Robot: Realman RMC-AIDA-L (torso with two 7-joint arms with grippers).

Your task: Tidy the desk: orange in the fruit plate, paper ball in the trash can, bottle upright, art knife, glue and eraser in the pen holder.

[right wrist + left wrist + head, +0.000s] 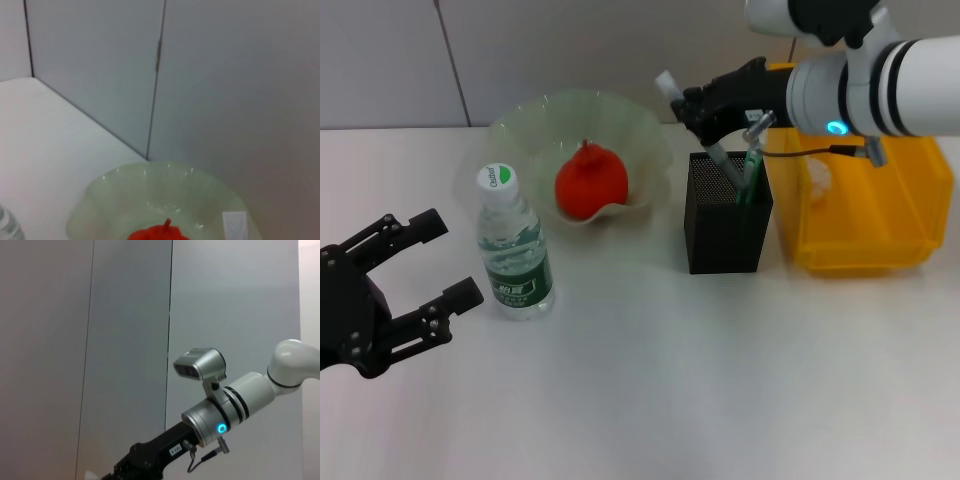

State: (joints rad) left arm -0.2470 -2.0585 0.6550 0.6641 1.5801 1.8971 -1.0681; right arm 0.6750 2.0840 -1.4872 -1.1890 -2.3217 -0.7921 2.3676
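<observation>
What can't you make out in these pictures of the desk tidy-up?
- Pen holder contents: head view, the mesh wall and the right gripper cover most of each item, so they cannot be told apart.
- White item held at the right gripper: head view, only a tip shows.
- Yellow bin inside: head view, partly hidden by the right arm.
- Orange: right wrist view, cut off by the edge.
- Left gripper: absent from its own wrist view.

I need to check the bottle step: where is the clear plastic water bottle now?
In the head view, the clear plastic water bottle stands upright left of centre, just in front of the green glass fruit plate, near the open left gripper.
</observation>
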